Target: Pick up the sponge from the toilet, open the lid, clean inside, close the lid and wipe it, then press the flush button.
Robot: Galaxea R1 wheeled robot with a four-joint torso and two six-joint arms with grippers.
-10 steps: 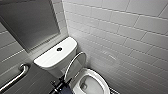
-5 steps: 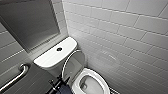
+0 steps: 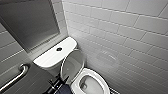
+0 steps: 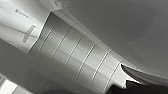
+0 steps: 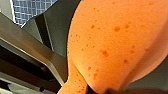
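Note:
The white toilet (image 3: 93, 75) stands against the tiled wall with its bowl open. Its lid (image 3: 71, 65) is only partly raised. A dark round flush button (image 3: 59, 49) sits on the cistern top. In the right wrist view the orange sponge (image 5: 112, 42) looms very close, and my right gripper (image 5: 85, 88) is shut on its narrow end. A smooth white curved surface (image 4: 120, 27) passes close by in the left wrist view. I cannot tell which part of the toilet it is.
White tiled walls (image 3: 120, 32) close in on the right and behind the toilet. A dark framed panel (image 3: 27, 22) hangs at the upper left, with a metal grab bar (image 3: 15, 77) below it. A dark part of the robot (image 3: 58, 86) shows beside the bowl.

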